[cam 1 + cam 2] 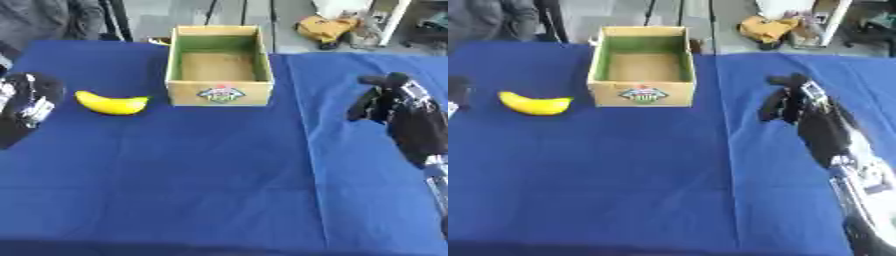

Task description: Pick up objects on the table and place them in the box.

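A curved yellow banana [112, 104] lies flat on the blue-covered worktop [201, 170], its ends tipped up toward the far side, just beside the black left hand [31, 102] and well apart from the right hand [794, 102]. The open cardboard box with green inner walls [219, 72] stands upright beyond and between both hands, nearer the right, a coloured label on its front.

The banana [111, 104] is plain yellow. The box [219, 93] is tan cardboard, green inside its walls, with a red, white and blue label. The tablecloth [201, 170] is deep blue.
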